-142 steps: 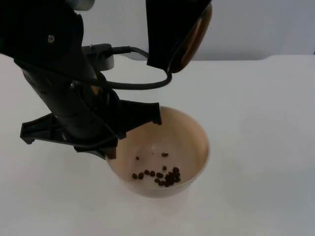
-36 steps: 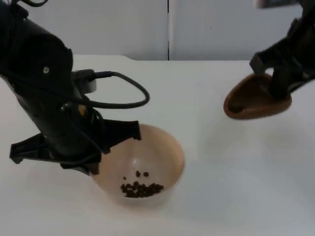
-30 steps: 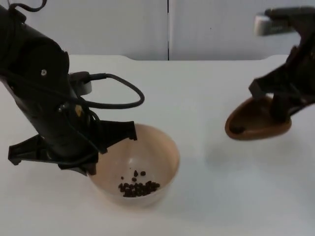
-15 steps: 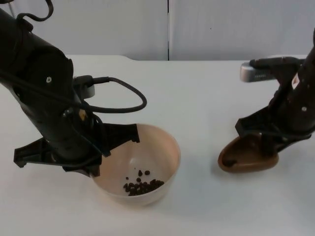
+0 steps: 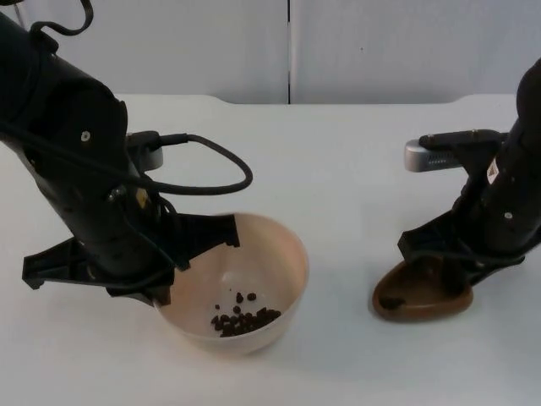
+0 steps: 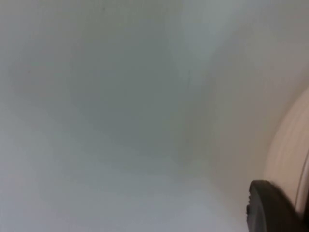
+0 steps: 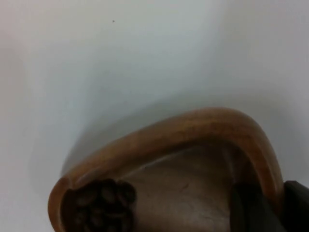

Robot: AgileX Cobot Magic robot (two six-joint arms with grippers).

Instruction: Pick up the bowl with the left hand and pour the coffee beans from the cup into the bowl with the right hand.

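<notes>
Left end effector [image 5: 165, 283] grips the near-left rim of the cream bowl [image 5: 270, 254], which sits front-left on the white table [image 5: 338, 186] with a small heap of coffee beans [image 5: 241, 318] at its bottom. Right end effector [image 5: 461, 275] pinches the rim of the brown wooden cup [image 5: 418, 296], low at the table front-right, well apart from the bowl. A few beans [image 7: 104, 200] lie at the cup's narrow end.

I have a white table [image 5: 355, 161] ending at the grey partition wall [image 5: 406, 46]. On it, near the front edge toward the left, sits the beige bowl [image 5: 287, 258]. The brown wooden cup [image 5: 414, 298] rests toward the front right, well apart from it.
</notes>
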